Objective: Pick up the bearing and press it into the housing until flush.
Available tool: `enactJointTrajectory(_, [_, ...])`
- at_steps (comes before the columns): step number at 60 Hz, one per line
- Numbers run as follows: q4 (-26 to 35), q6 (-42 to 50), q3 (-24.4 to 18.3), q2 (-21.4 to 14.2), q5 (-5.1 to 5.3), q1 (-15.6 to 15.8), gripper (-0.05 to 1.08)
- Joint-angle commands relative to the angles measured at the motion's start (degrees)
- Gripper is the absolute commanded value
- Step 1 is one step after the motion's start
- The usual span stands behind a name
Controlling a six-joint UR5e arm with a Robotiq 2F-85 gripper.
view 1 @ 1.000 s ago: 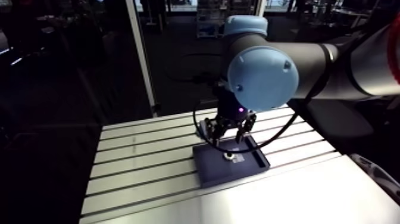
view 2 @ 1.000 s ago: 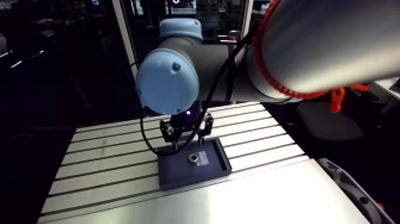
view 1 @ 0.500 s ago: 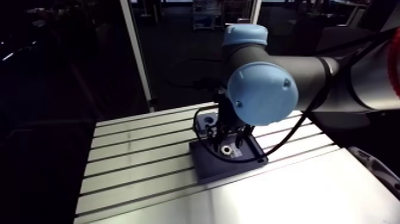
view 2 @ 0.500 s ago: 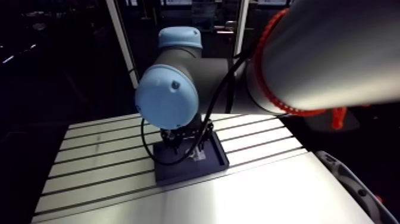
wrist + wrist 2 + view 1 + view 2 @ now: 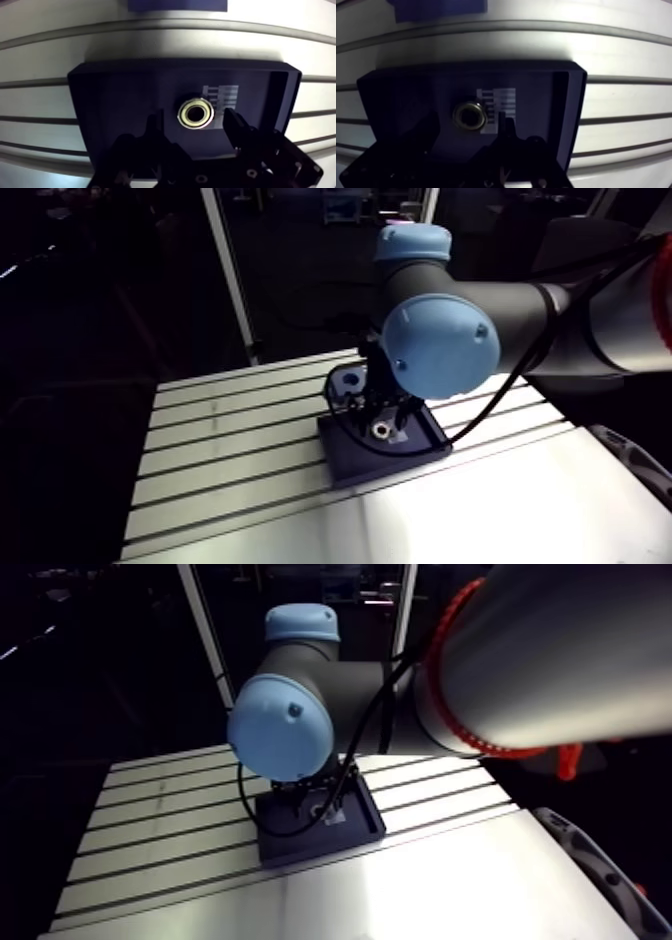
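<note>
Slotted bench. Arm view: dark tray mid-bench, bearing lying in it. Blue housing sits beyond the tray toward the far edge, not touching it. Wrist view: tool spread wide, gripping nothing. Bearing flat on the tray floor between the fingertips, beside a white label.

Gripper lowered twd bearing (now straddles it).

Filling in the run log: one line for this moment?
claw: open, straddling bearing | bearing: lying in dark tray, ungrasped | housing: beyond tray
</note>
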Motion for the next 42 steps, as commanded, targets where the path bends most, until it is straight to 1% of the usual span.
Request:
enactJointTrajectory(1, [0.0, 0.0, -0.4, 0.4, -0.30, 0.1, 0.32])
enactJointTrajectory(5, [-0.1, 0.0, -0.4, 0.5, -0.49, 0.1, 0.33])
enactJointTrajectory(7, [-0.1, 0.0, -0.5, 0.5, -0.59, 0.1, 0.35])
enactJointTrajectory(9, [-0.1, 0.0, -0.5, 0.5, -0.59, 0.1, 0.35])
enactJointTrajectory(11, [-0.1, 0.0, -0.5, 0.6, -0.59, 0.1, 0.38])
enactJointTrajectory(19, [-0.1, 0.0, -0.6, 1.0, -0.59, 0.1, 0.39])
enactJointTrajectory(32, [0.0, 0.0, -0.6, 1.0, -0.67, 0.1, 0.46])
enactJointTrajectory(42, [0.0, 0.0, -0.6, 0.9, -0.59, 0.1, 0.46])
